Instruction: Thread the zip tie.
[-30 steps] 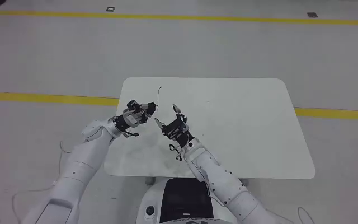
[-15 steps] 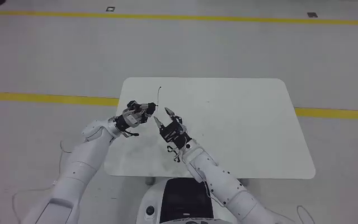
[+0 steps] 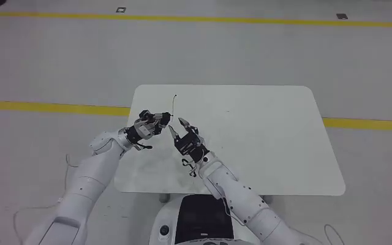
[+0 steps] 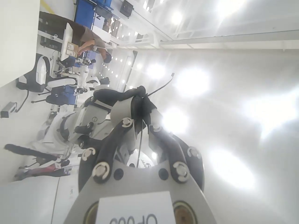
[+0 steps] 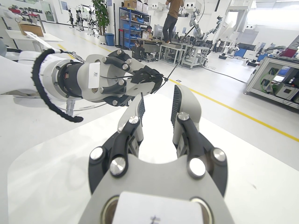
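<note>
The zip tie (image 3: 174, 105) is a thin black strand sticking up from my left gripper (image 3: 161, 118), which is shut on it above the table's left part. In the left wrist view the zip tie (image 4: 161, 87) runs between the closed fingers and curves out past their tips. My right gripper (image 3: 176, 126) is open, close beside the left one and just right of it. In the right wrist view the open right gripper (image 5: 158, 93) has its fingertips just short of the zip tie's small head (image 5: 165, 79), which sticks out of the left gripper (image 5: 146, 78). Nothing is between the right fingers.
The white table (image 3: 263, 147) carries nothing else; its left edge lies near both grippers. A yellow floor line (image 3: 55, 108) runs behind the table. People work at benches far off in the room.
My right gripper has moved left and a little up, closer to the left gripper and the zip tie. The left arm has kept still.
</note>
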Action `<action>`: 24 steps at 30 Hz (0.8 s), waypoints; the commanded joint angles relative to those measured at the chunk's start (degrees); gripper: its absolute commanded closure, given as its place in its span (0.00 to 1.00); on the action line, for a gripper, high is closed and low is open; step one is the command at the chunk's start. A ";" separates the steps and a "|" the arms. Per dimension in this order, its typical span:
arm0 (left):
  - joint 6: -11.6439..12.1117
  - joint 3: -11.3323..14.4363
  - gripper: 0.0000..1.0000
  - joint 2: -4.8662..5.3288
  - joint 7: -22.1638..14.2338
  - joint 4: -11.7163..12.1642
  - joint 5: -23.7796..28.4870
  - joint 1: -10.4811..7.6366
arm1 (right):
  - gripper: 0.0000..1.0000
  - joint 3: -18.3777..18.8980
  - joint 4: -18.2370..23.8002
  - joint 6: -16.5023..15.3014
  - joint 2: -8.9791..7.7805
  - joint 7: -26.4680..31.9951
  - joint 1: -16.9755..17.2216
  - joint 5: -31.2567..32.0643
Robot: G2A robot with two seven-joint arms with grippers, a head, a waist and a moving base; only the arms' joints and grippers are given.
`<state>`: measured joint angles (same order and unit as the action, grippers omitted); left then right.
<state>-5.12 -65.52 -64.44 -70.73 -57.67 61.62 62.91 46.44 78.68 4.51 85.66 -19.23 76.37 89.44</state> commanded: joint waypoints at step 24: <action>0.00 0.00 1.00 0.00 0.00 0.00 0.00 0.00 | 0.82 -0.47 -1.60 1.42 1.27 0.43 -1.57 -0.33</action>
<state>-5.12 -65.52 -64.44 -70.73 -57.67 61.62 62.91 45.97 77.14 5.89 86.89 -18.88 74.85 89.16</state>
